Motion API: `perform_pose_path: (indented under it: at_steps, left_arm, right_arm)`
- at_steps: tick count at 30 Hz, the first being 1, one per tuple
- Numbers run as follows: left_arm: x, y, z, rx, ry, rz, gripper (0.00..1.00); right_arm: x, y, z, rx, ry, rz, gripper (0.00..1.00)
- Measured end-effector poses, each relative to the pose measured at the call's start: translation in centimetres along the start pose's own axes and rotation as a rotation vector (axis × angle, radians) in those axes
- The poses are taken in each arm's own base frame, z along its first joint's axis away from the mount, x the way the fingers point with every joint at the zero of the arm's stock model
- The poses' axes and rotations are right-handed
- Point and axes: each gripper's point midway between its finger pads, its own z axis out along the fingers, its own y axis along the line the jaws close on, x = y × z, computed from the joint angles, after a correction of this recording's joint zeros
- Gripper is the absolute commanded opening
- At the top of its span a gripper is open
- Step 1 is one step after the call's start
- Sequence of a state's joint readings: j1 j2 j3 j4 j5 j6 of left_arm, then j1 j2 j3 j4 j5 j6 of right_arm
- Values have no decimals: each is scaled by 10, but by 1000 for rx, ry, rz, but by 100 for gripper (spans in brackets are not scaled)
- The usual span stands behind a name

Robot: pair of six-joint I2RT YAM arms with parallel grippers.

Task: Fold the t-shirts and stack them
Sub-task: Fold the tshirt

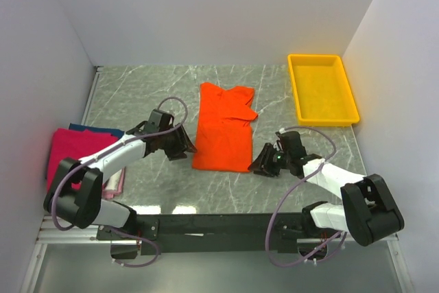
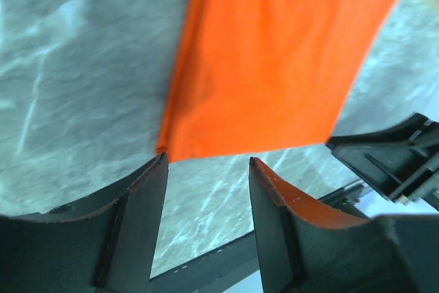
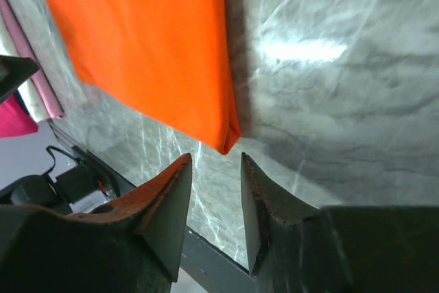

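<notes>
The bright orange t-shirt (image 1: 223,123) lies flat in the middle of the table, folded into a long strip, sleeves at the far end. My left gripper (image 1: 186,150) is open and empty just left of its near left corner (image 2: 164,147). My right gripper (image 1: 259,167) is open and empty just right of its near right corner (image 3: 228,143). Neither touches the cloth. A stack of folded shirts sits at the left edge, magenta-pink (image 1: 72,155) on top, dark blue (image 1: 92,129) behind, pale cloth (image 1: 114,184) below.
A yellow plastic tray (image 1: 322,89) stands at the back right, with nothing in it. White walls close in the marble table (image 1: 137,94) on three sides. The black frame rail (image 1: 219,223) runs along the near edge.
</notes>
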State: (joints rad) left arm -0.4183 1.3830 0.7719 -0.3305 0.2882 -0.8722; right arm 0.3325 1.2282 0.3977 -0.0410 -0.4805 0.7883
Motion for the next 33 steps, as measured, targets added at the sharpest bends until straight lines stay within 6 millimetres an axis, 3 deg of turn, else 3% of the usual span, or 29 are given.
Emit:
perform_pose_path:
  at_steps: [11, 22, 26, 27, 29, 30, 33]
  left_arm:
    - [30, 40, 25, -96, 112, -43, 58]
    - [31, 28, 38, -26, 128, -60, 48]
    - [32, 27, 41, -23, 134, -63, 35]
    - [33, 27, 43, -24, 136, -61, 30]
    - [35, 27, 45, -28, 141, -56, 4]
    - [37, 27, 47, -33, 145, -53, 1]
    - [40, 19, 49, -34, 148, -27, 1]
  right_arm:
    - [14, -5, 10, 25, 6, 35, 46]
    - [4, -1, 18, -21, -52, 85, 40]
    - [2, -3, 21, -16, -64, 91, 30]
    - [2, -4, 22, -14, -66, 95, 23]
    - [1, -6, 24, -8, -71, 95, 10]
    - [1, -6, 25, -7, -70, 99, 4]
    - [0, -7, 26, -6, -72, 96, 0]
